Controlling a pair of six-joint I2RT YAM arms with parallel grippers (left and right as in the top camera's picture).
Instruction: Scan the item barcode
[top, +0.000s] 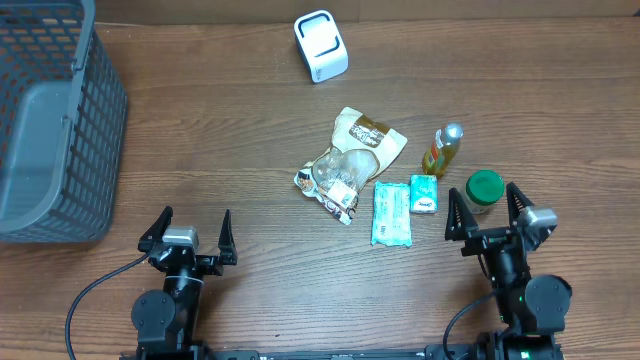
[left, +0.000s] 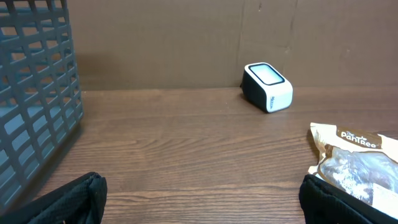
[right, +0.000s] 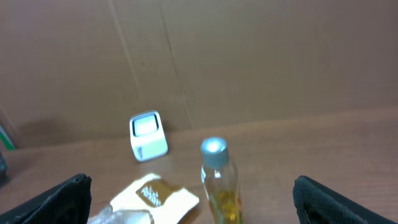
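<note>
Overhead, a wooden table holds a small cluster of groceries, with two robot arms at its 6 o'clock edge. The left gripper sits at about 7 o'clock with its jaws spread fully wide and nothing between them. The right gripper sits at about 5 o'clock, its jaws equally wide and gripping nothing. Seen from above, a green-lidded jar appears between its fingertips, but whether they touch it cannot be told. A white barcode scanner stands alone at 12 o'clock, near the far edge and well apart from everything else. Close to the table's middle lies a crinkled snack bag, beige at the top and clear below. At its 4 o'clock lies a long teal packet, with a smaller teal packet just beside it at 3 o'clock. A bottle of yellow liquid with a silver cap is at 1 o'clock from the small packet and at 11 o'clock from the jar. A grey mesh basket fills the 10 o'clock corner.
</note>
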